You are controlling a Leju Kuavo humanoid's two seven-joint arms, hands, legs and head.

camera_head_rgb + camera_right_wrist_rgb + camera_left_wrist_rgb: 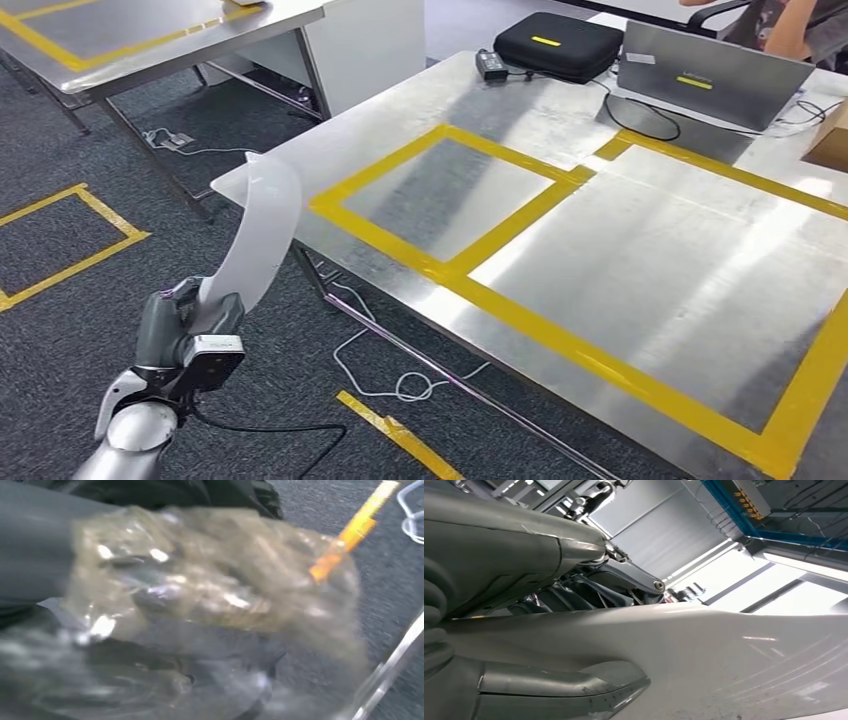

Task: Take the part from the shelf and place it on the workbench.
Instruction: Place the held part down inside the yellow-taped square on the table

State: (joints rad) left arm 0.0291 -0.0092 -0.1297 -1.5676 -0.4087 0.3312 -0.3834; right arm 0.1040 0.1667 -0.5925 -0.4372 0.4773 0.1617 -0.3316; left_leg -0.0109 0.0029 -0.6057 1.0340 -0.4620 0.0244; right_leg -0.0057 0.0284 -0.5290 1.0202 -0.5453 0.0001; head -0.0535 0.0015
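Observation:
A long, curved white part point(262, 225) stands upright in my left hand point(185, 330), which grips its lower end, low at the left over the carpet. The part's top overlaps the near-left corner of the steel workbench point(640, 290), which is marked with yellow tape rectangles. Close up, the part's pale surface point(724, 660) runs between the grey thumb and fingers point(549, 690). My right hand point(165, 605) hangs over the floor, blurred, its dark fingers behind crinkled clear film; how they lie is unclear.
At the workbench's far end are a black case point(558, 45), a grey laptop point(710, 75) with cables and a cardboard box point(830, 135). A person point(790, 20) sits behind. A second table point(150, 35) stands far left. White cable point(390, 380) lies under the bench.

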